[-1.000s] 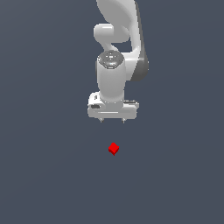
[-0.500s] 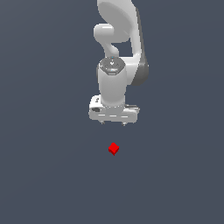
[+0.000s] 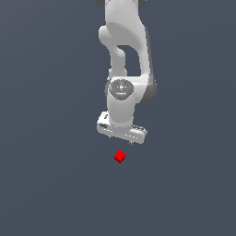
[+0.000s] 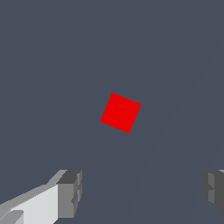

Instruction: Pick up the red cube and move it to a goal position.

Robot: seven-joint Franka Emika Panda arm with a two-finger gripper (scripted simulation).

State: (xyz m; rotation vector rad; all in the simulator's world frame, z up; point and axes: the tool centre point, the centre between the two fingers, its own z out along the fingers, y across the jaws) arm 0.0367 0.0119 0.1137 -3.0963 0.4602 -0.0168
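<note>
Red cube (image 3: 120, 156) lies just below gripper (image 3: 121, 139), not touching, w/ fingers (image 4: 70, 194) spread wide.

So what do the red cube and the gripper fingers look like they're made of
These are simulator renders, so this is only a guess from looks. The red cube shows flat, even colour with no grain, gloss or markings; it could pass for matte plastic or painted wood. The gripper has a smooth white body like moulded plastic, and its fingers end in dull grey pads, possibly rubber or metal.
</note>
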